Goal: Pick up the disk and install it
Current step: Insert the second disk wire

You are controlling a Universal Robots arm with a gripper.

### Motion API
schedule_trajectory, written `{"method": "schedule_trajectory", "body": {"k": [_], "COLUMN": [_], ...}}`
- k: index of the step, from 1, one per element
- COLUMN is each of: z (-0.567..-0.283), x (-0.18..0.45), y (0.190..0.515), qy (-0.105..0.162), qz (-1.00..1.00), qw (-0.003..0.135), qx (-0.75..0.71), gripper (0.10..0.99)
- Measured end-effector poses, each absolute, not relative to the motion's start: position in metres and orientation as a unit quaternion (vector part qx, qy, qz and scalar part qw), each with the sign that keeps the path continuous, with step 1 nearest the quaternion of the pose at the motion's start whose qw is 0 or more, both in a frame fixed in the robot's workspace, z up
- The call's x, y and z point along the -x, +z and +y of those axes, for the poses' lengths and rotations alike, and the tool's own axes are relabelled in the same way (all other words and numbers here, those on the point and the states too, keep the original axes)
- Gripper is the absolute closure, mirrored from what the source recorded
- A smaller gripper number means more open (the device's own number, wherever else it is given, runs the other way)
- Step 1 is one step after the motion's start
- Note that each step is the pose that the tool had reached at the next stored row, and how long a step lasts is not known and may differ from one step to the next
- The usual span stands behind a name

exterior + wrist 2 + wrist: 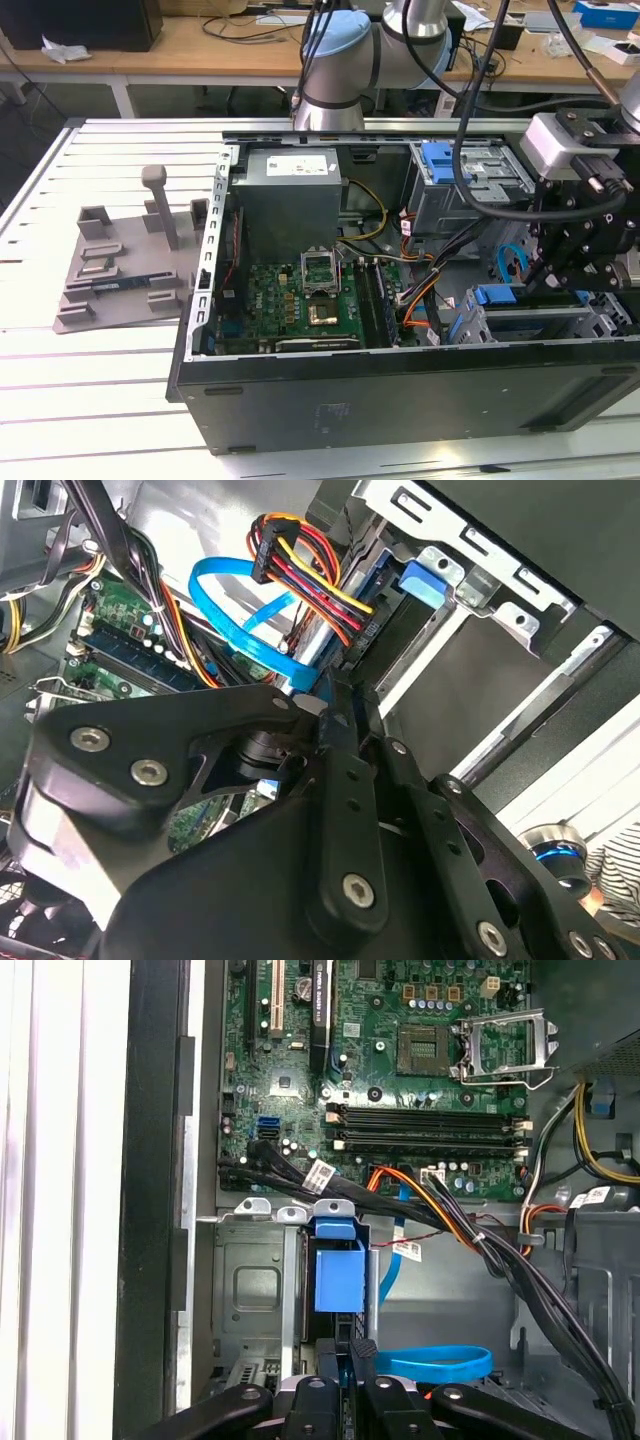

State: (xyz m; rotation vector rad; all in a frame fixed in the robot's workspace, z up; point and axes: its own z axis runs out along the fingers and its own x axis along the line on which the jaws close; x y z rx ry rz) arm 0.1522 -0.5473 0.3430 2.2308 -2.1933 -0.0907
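**Seating the disk in the drive cage**

Status: the gripper (350, 1346) is low inside the computer case (400, 395), at the corner by the exterior view's right; its fingers are nearly closed, most likely with something thin pinched between them; the tips are just beside the near end of the disk (338, 1280).

Disk position: the disk stands on edge in a slot of the grey metal cage (255, 1290), its blue rail facing the first wrist view; whether it is fully home cannot be told from these views.

Judgement: the step in hand appears to be the final push, with the nearly closed fingers used as a pusher.

Procedure for a clean result:
- Keep the push in line with the slot; an angled load is likely to jam the rails against the cage walls.
- Bear on the blue rail end, not on the bare metal body; the plastic probably gives a little and spreads the load.
- Advance slowly; seating is best judged by the rail end coming flush with the cage front.
- Keep clear of the blue flat cable (440, 1363) and the black wire bundle (450, 1222); both lie near the fingers and could snag or be trapped.
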Motion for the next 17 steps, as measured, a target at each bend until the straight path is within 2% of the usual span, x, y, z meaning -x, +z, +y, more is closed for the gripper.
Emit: {"method": "schedule_trajectory", "body": {"k": [17], "z": [-0.5404], "x": [-0.1580], "y": [0.3399], "qy": [-0.029], "qz": [-0.701], "qw": [0.006], "qx": [-0.713], "gripper": [0.925]}}
